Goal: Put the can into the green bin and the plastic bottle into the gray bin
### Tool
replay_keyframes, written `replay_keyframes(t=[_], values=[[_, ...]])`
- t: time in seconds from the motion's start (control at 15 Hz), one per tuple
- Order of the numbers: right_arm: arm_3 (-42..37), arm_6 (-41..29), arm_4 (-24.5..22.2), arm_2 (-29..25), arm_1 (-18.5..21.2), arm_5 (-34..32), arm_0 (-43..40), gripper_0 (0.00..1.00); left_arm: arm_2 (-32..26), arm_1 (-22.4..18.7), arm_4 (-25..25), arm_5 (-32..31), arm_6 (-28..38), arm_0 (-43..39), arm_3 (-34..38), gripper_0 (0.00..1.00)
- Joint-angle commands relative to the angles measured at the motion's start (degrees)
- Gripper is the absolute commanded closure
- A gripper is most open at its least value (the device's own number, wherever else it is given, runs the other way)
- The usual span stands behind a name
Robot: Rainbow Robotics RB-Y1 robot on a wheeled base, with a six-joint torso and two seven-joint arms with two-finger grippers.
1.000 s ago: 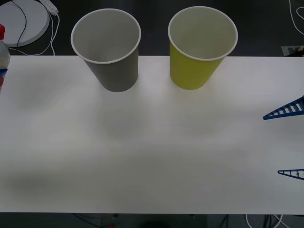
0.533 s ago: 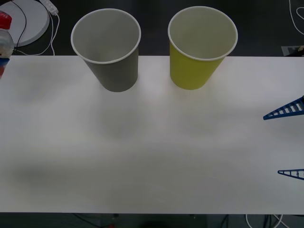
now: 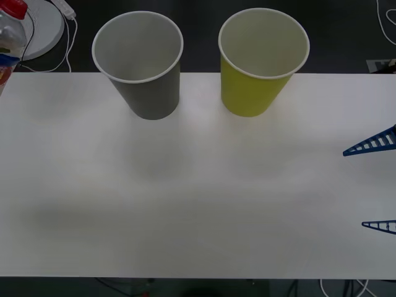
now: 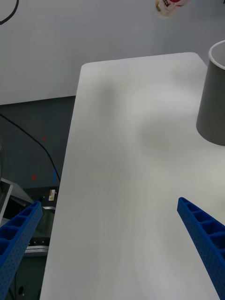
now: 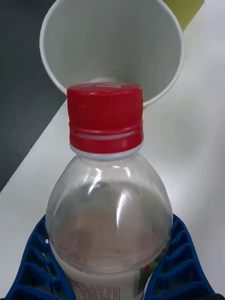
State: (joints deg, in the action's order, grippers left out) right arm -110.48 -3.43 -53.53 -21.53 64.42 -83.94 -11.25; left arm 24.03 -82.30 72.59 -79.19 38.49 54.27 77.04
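Item 1: plastic bottle [image 5: 108,187], in left hand [image 5: 112,272], fingers closed round its body, cap pointing at gray bin [image 5: 112,47] just ahead. Held off the tabletop [image 3: 198,185], not yet over the bin; drop pending.
Item 2: green bin [image 3: 263,59], beyond gray bin from left hand; inside looks empty. Can: none seen, status unknown.
Item 3: right hand [image 4: 112,243], spread wide, nothing held, idle at tabletop edge.

Your right gripper [image 3: 378,187] has bright blue tapered fingers [image 4: 202,234], each built as a ribbed lattice of open cells like a ladder. Your left gripper [image 5: 112,276] has matching blue fingers [image 5: 35,262] with ribbed, ladder-like cut-outs.
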Motion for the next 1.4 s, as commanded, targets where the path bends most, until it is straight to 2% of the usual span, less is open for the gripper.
replay_keyframes(t=[0.07, 0.6, 0.8, 1.4], values=[[0.00, 0.00, 0.00, 0.00, 0.00, 0.00, 0.00, 0.00, 3.83, 2.40, 1.76, -2.02, 0.09, 5.94, -3.39, 1.00], [0.00, 0.00, 0.00, 0.00, 0.00, 0.00, 0.00, 0.00, 19.65, 8.82, 2.91, -4.31, 0.18, 25.54, -14.38, 1.00], [0.00, 0.00, 0.00, 0.00, 0.00, 0.00, 0.00, 0.00, 22.99, 11.63, 3.35, -5.19, 0.18, 30.46, -18.42, 1.00], [0.00, 0.00, 0.00, 0.00, 0.00, 0.00, 0.00, 0.00, 23.43, 22.09, 8.44, -6.07, 1.58, 37.14, -26.24, 1.00]])
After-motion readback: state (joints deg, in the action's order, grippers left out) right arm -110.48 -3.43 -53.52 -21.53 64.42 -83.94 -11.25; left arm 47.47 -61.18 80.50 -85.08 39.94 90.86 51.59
